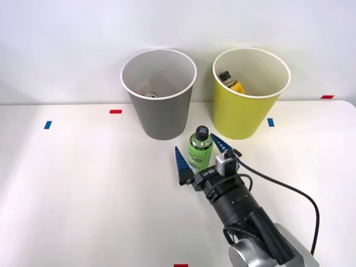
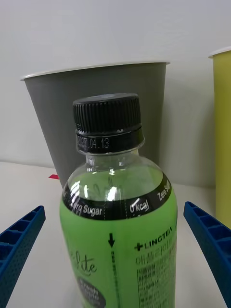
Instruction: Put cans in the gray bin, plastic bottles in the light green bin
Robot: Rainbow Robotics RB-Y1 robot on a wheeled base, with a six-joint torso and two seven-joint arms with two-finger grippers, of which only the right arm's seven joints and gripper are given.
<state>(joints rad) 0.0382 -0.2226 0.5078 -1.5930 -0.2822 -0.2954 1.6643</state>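
White tabletop is carrying the upright bright green dark-capped plastic bottle between the right gripper's spread blue fingers, awaiting closure, then lifting toward the yellow-green round bin at one o'clock.

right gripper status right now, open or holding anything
Right gripper: open, one finger on each side of the upright green bottle, not yet closed on it.
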